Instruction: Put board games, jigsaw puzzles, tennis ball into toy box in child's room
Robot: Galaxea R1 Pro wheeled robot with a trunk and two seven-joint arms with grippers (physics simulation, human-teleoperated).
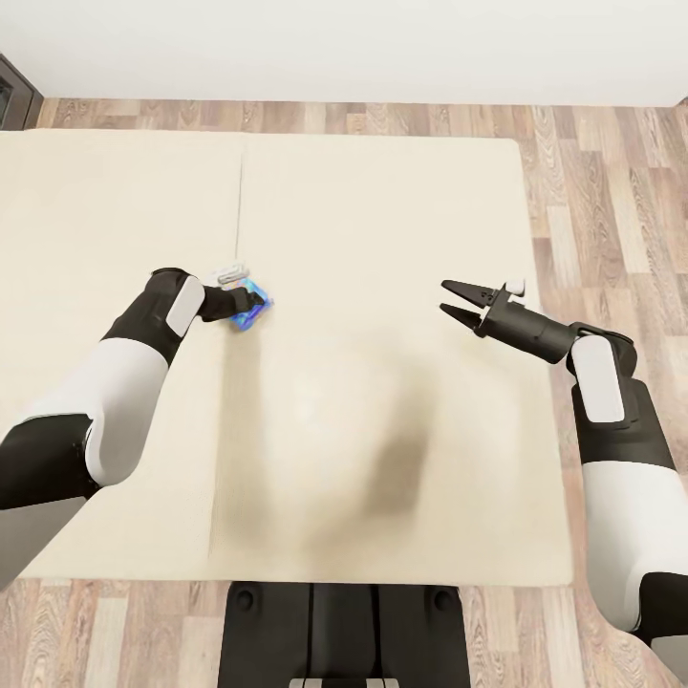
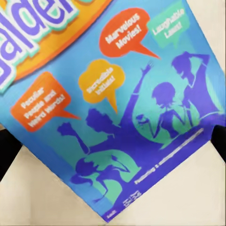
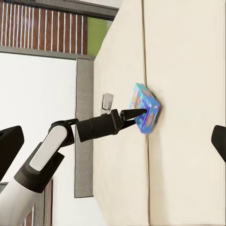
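The left hand (image 1: 250,304) is at the small blue board game (image 1: 250,311) on the bed (image 1: 382,210), near the mattress seam; whether it grips cannot be determined. The right hand (image 1: 447,296) hangs spread, empty. One game counted here; judged an early stage, boxing not yet done.

The left pincer (image 1: 256,304) covers part of the small blue board game (image 1: 250,313) in the head view, so its cover cannot be read there. In the left wrist view the box's big lettering (purple on orange) is cut off by the frame's edge, and the fine print is too blurred to read. Whether the fingers actually grip the box cannot be told.
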